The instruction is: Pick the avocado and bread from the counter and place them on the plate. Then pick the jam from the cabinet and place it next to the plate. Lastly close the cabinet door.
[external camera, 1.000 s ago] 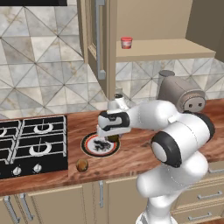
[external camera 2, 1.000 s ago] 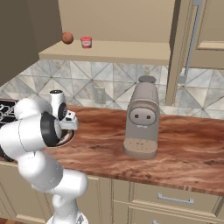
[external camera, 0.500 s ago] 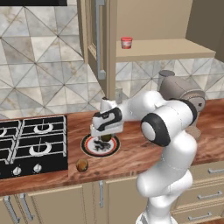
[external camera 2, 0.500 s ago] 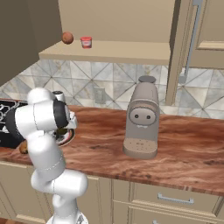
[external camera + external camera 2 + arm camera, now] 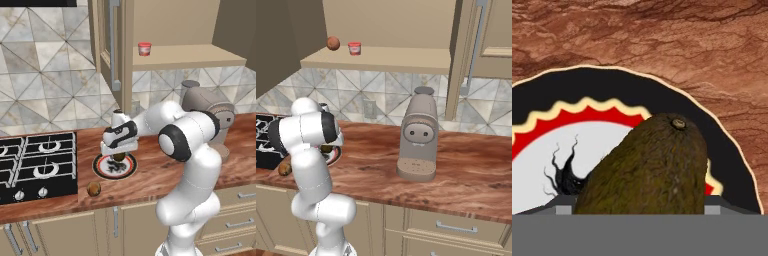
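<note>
Arm: since a second ago we have swung our elbow up and to the left in the left base view, while the gripper (image 5: 119,154) has stayed low over the plate (image 5: 102,170); the base cameras have not moved.
Counter (image 5: 150,172): same layout as before, with the stove (image 5: 35,162) to the left and the coffee machine (image 5: 417,135) well apart to the right.
Cabinet (image 5: 165,30): the cabinet door (image 5: 114,45) hangs open as it did earlier, and the jam (image 5: 144,48) sits on the shelf untouched.
Plate: it lies on the counter just below our hand; the hand view shows its black-and-red rim curving behind the fruit.
Avocado (image 5: 649,170): it sits between our fingers over the plate's white middle; we judge it gripped, though we cannot tell whether it touches the plate yet.
Gripper state: jaws partly apart, closed around the avocado and not yet let go.
Bread (image 5: 93,188): it lies on the counter near the front edge, just beside the plate and apart from it.
Meaning: we judge the first placement nearly done; release comes next, then the bread.
</note>
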